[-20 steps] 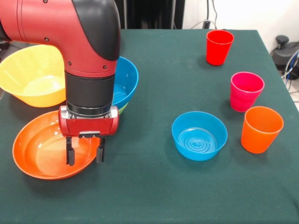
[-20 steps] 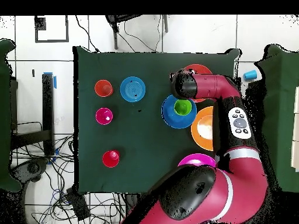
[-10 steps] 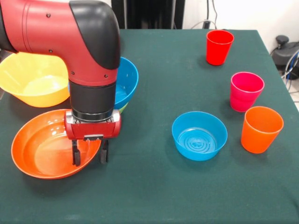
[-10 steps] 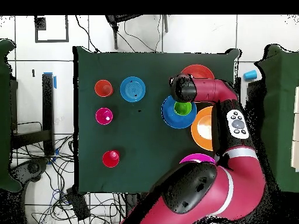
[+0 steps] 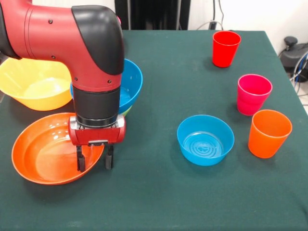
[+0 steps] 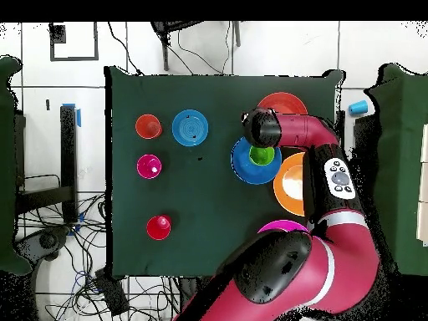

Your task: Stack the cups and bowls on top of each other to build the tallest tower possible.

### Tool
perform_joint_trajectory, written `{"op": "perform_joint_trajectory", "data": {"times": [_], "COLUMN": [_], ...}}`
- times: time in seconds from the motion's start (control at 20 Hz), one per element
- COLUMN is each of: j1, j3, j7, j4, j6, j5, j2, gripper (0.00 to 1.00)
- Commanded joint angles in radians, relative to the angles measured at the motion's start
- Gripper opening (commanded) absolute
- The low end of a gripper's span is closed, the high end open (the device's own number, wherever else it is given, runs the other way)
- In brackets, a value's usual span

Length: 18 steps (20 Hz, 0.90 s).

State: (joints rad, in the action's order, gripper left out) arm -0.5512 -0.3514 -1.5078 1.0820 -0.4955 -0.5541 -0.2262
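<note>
My gripper (image 5: 95, 161) is down at the right rim of the shallow orange-red bowl (image 5: 45, 154), open, one finger inside the bowl and the other outside it on the cloth. Behind the arm stands the wide blue bowl (image 5: 130, 84), a sliver of green (image 5: 126, 112) showing under it. The overhead view shows something light green (image 6: 262, 155) inside that blue bowl (image 6: 247, 167). The big yellow-orange bowl (image 5: 33, 84) is at the far left. A small blue bowl (image 5: 205, 139) stands mid-table, with the red cup (image 5: 225, 48), magenta-pink cup (image 5: 253, 94) and orange cup (image 5: 269, 133) to its right.
In the overhead view the arm (image 6: 334, 175) lies across the yellow-orange bowl (image 6: 288, 185) and hides most of a pink bowl (image 6: 280, 226). The three cups stand in a line near the table's edge (image 6: 110, 167). Cables lie on the floor beyond it.
The gripper has shifted slightly right and lower onto the orange-red bowl's right rim. The bowl has slid a little to the left. The cups and other bowls have not moved.
</note>
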Motion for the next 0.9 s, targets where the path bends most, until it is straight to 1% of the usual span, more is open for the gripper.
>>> {"op": "perform_joint_trajectory", "data": {"times": [0.05, 0.2, 0.25, 0.6, 0.75, 0.85, 0.9], "j1": [0.022, 0.027, 0.027, 0.041, 0.05, 0.06, 0.074], "j3": [-0.02, -0.012, -0.012, -0.004, 0.003, 0.009, 0.025], "j7": [0.091, 0.083, 0.083, 0.071, 0.056, 0.042, 0.018], "j4": [0.026, 0.033, 0.034, 0.042, 0.063, 0.068, 0.068], "j6": [-0.107, -0.093, -0.09, -0.081, -0.067, -0.058, -0.043], "j5": [-0.021, -0.029, -0.03, -0.034, -0.036, -0.036, -0.043], "j2": [0.05, 0.044, 0.043, 0.036, 0.023, 0.018, 0.014], "gripper": [1.0, 1.0, 0.0, 0.0, 0.0, 0.0, 0.0]}}
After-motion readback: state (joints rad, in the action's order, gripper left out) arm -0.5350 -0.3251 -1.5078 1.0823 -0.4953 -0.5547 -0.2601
